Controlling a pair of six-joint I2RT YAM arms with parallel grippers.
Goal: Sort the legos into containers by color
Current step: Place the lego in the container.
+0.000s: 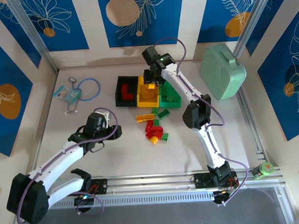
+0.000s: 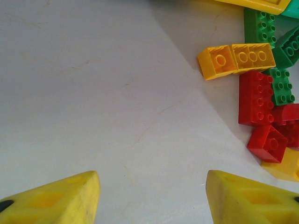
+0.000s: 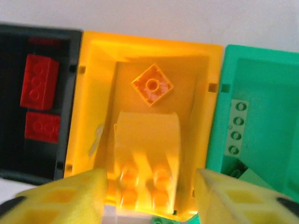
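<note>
Open bench (image 2: 93, 93) stretches ahead of the left gripper (image 2: 152, 198), with nothing between its parted jaws. The legos (image 2: 261, 93) crowd only the right side. The right arm (image 1: 198, 115) leans past the pile's right flank, and the right gripper (image 3: 149, 196) hangs over the yellow bin (image 3: 93, 84), its jaws apart, blocking that mouth. The black bin (image 3: 70, 46) stands unblocked, but the right arm hangs over part of the green bin (image 3: 275, 93). A mint-green case (image 1: 223, 72) fills the far right corner, and a blue loop of tubing (image 1: 89, 88) lies far left.
</note>
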